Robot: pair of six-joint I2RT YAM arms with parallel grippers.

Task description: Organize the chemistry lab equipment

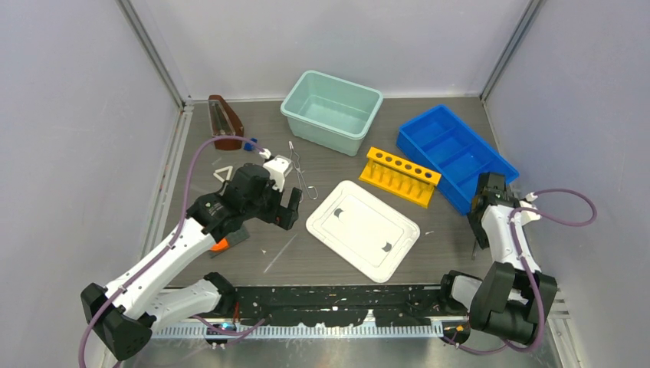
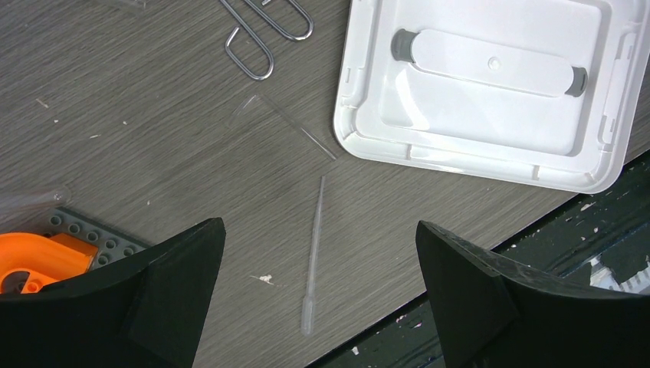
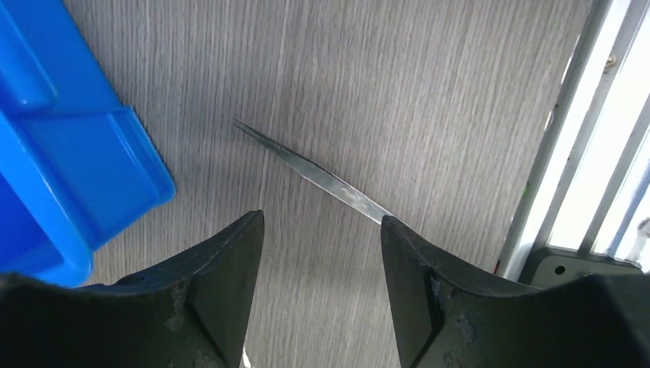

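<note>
Tweezers (image 3: 322, 175) lie flat on the table (image 3: 398, 69) at the right beside the blue tray (image 3: 69, 153), so your right gripper (image 3: 322, 218) stoops with jaws parted, while your wide-open left gripper (image 2: 319, 224) hangs empty, high above the table where the pipette (image 2: 313, 264) lies.

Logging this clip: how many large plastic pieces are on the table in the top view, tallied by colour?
Teal: 1, the open bin
Blue: 1, the divided tray
Yellow-orange: 1, the tube rack
White: 1, the flat lid
Total: 4
</note>
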